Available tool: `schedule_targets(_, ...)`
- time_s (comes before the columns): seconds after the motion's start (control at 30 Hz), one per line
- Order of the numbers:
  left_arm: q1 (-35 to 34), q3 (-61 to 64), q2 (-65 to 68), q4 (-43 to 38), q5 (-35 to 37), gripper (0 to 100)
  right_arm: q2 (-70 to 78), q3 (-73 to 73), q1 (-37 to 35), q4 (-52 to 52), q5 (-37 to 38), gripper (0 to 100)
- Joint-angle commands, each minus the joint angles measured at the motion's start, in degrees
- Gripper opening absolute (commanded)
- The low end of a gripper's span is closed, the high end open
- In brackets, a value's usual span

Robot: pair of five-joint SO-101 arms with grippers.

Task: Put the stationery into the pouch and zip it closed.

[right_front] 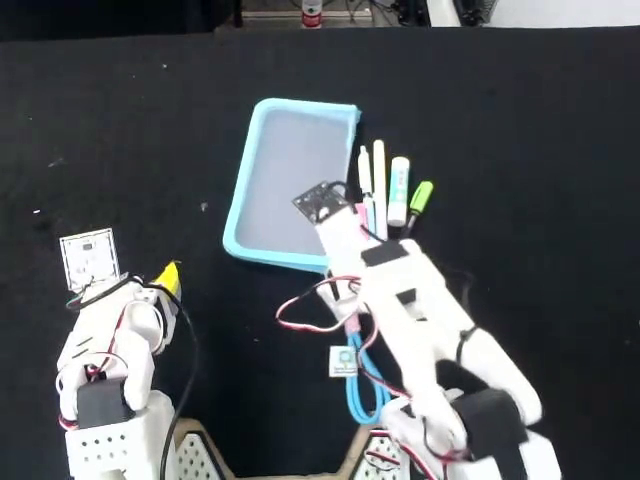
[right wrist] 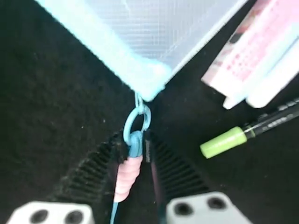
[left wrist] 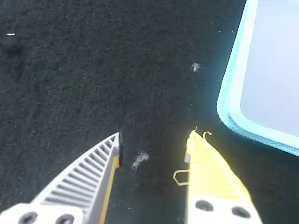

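The light blue mesh pouch (right_front: 290,180) lies flat mid-table, and its corner (right wrist: 148,81) points at my right gripper (right wrist: 138,147). That gripper is shut on the zipper pull (right wrist: 136,125), a blue ring with a pink strap (right wrist: 127,175) hanging from it. The right arm (right_front: 400,290) hangs over the pouch's near right corner. Several pens (right_front: 382,185) and a green highlighter (right_front: 421,197) lie beside the pouch's right edge; the highlighter (right wrist: 229,140) and pink-white pens (right wrist: 261,60) lie just off the gripper. My left gripper (left wrist: 154,149) stands open over bare cloth, left of the pouch's edge (left wrist: 229,98).
Black cloth covers the table (right_front: 130,130). A blue cord (right_front: 356,392) and a small white tag (right_front: 343,362) trail under the right arm near the front edge. The left arm (right_front: 110,340) sits at the front left, with open cloth around it.
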Motion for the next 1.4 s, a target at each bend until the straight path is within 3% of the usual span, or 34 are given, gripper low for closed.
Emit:
schedule_targets(0.0,0.7,-0.7,-0.3,-0.2,-0.1,23,-4.9,0.7,1.1,-0.1,0.4,10.2)
schedule_targets(0.13,0.7,-0.7,-0.3,-0.2,-0.1,23,-4.2,2.0,0.9,-0.4,0.3,20.2)
schedule_targets(0.4,0.8,-0.7,-0.3,-0.2,-0.1,23,-1.5,1.2,-3.4,-4.7,-8.4,17.3)
schedule_targets(0.63,0.8,-0.7,-0.3,-0.2,-0.1,23,-0.6,1.3,-7.5,-4.9,-8.4,17.1)
schedule_targets(0.83,0.8,-0.6,-0.3,-0.2,-0.1,23,-0.6,4.6,-5.5,-9.8,1.8,16.9)
schedule_targets(1.07,1.2,-0.3,-0.3,-0.2,-0.1,23,-0.6,5.8,0.0,-10.5,5.5,13.5)
schedule_targets(1.2,5.0,0.8,-0.3,-0.9,-0.1,23,-0.7,5.7,-0.1,-10.8,6.9,12.9)
schedule_targets(1.37,6.1,1.4,-0.3,-0.9,-3.4,23,-0.9,5.7,-0.1,-10.8,6.9,1.1)
